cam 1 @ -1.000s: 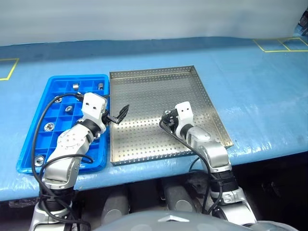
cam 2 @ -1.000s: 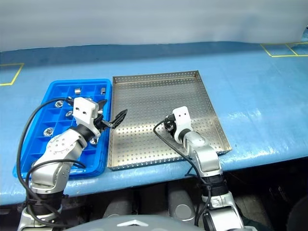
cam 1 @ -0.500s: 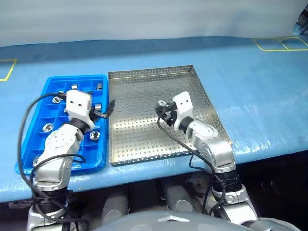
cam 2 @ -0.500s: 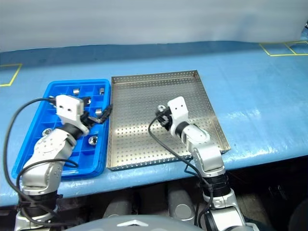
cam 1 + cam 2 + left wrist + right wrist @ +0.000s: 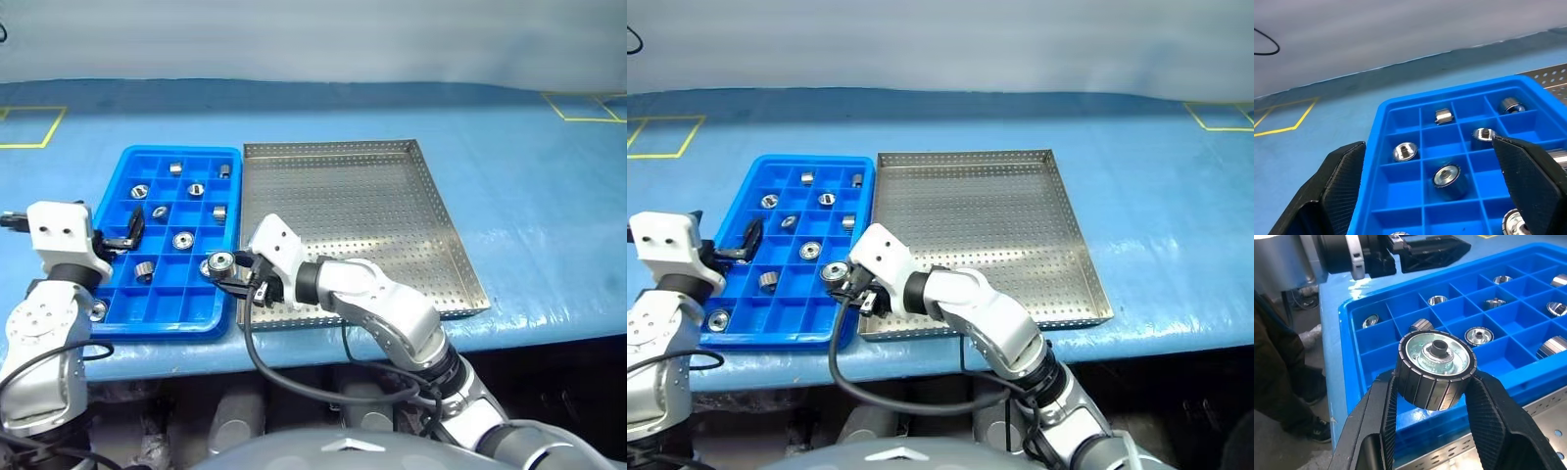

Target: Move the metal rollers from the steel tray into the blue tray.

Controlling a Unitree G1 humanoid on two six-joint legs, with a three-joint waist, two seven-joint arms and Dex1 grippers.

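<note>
Holding 1 roller (image 5: 1435,367) pinched between its closed fingers, right gripper (image 5: 235,276) hangs over the blue tray (image 5: 116,315) near its lower-right corner, lower centre of frame. Left gripper (image 5: 125,233) spread wide, empty, at left. Steel tray (image 5: 446,245) looks bare. Risk: release over a divider wall or an occupied cell, so the roller bounces out.

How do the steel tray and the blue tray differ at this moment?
The steel tray is silver metal with a flat bottom full of tiny holes; the blue tray is blue plastic split into square compartments. The steel tray lies bare, while the blue tray holds several metal rollers. The steel tray is also the larger. Both are shallow and sit side by side on the blue table cover.
</note>
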